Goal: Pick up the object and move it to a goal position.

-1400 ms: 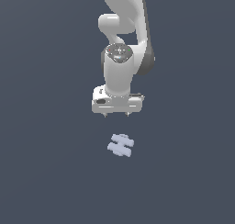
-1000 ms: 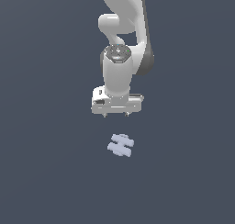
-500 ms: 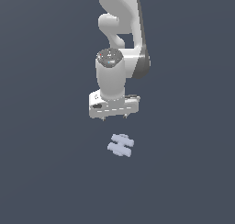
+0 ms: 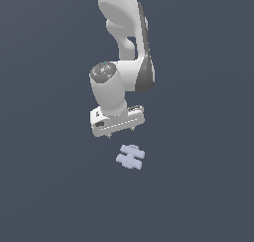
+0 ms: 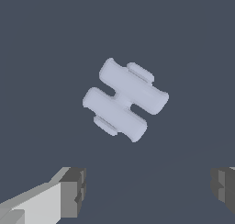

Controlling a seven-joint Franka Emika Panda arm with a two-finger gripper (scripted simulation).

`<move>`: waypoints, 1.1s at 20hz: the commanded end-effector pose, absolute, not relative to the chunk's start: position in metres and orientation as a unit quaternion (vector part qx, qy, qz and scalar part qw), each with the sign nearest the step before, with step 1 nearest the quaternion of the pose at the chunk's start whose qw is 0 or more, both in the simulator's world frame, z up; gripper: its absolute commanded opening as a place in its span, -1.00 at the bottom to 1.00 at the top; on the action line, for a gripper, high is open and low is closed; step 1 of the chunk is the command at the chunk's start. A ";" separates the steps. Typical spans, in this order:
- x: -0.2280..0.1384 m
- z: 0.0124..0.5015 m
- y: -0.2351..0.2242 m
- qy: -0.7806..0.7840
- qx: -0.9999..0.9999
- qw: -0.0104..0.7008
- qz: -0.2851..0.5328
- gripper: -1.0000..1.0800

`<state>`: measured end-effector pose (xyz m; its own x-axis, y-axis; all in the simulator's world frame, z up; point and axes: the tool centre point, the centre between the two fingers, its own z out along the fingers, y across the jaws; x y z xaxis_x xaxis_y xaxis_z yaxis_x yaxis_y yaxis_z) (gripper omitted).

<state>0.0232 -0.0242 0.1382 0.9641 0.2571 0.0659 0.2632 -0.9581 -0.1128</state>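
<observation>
The object [image 4: 130,156] is a small flat pale lavender-blue piece of short crossed bars, lying on the dark floor. In the wrist view the object [image 5: 125,99] lies ahead of the fingers, outside the gap between them. My gripper [image 4: 121,133] hangs above the floor, behind the object and slightly to the exterior view's left of it, not touching it. It is open: its two dark fingertips [image 5: 73,191] stand far apart with nothing between them. The white arm rises behind the gripper.
A plain dark grey-blue floor [image 4: 49,196] stretches all around. No other objects or edges show in either view.
The wrist has rotated and tilted, and the gripper has shifted slightly toward the exterior view's left. The object has not moved.
</observation>
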 end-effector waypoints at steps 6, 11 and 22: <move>0.037 0.122 -0.030 -0.185 -0.977 0.102 -0.038 1.00; 0.048 0.110 -0.033 -0.223 -0.965 0.132 -0.047 1.00; 0.077 0.079 -0.032 -0.321 -0.921 0.208 -0.069 1.00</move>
<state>0.0732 -0.0333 0.0834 0.8032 0.5445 0.2415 0.5957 -0.7341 -0.3260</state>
